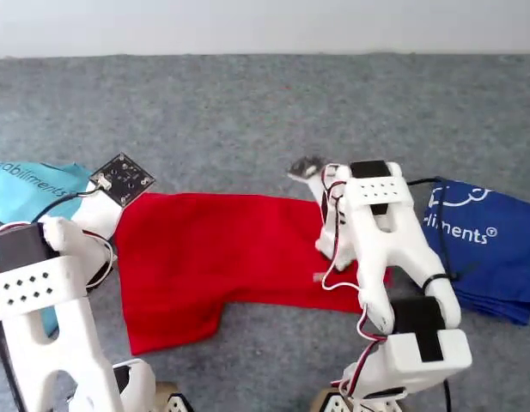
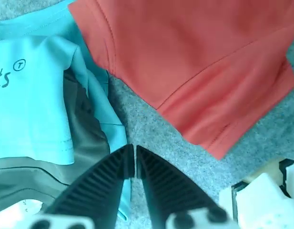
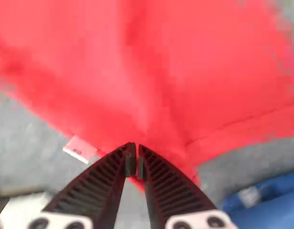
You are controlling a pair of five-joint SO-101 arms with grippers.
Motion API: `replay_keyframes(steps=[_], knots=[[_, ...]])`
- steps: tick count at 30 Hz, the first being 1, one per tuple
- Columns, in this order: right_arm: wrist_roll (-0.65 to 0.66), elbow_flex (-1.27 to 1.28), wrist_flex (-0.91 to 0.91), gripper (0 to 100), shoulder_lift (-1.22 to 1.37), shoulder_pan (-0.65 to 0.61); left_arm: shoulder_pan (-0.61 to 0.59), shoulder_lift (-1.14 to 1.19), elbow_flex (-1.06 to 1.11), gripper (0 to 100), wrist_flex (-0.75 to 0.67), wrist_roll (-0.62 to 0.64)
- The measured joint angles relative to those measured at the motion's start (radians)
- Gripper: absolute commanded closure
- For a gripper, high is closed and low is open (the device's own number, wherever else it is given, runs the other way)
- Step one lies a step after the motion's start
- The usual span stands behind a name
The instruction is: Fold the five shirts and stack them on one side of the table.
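Note:
A red shirt [image 1: 213,249] lies spread across the middle of the grey carpeted table [image 1: 247,112]. My right gripper [image 3: 132,160] is shut on the red shirt [image 3: 151,71] near its edge, and creases run to the pinched spot beside a small white label [image 3: 80,149]. In the high view the right arm [image 1: 376,223] stands over that shirt's right end. My left gripper [image 2: 135,157] is shut on nothing, hovering over bare carpet between a teal shirt [image 2: 37,100] and the red shirt [image 2: 194,62]. The left arm [image 1: 50,283] stands at the front left.
The teal shirt [image 1: 28,189] lies at the left edge with a dark grey garment [image 2: 85,133] under it. A folded blue shirt [image 1: 488,240] sits at the right edge. The carpet beyond the red shirt is bare.

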Motion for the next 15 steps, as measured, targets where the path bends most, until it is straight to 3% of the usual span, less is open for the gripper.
replay_keyframes(steps=[6, 15], knots=[[-0.002, -0.038, 0.123, 98.3, -0.020, -0.015, 0.000, 0.000, 0.000, 98, 0.000, 0.000], [-0.041, -0.150, 0.058, 98.3, 0.005, -0.017, 0.000, 0.000, 0.000, 98, 0.000, 0.003]])
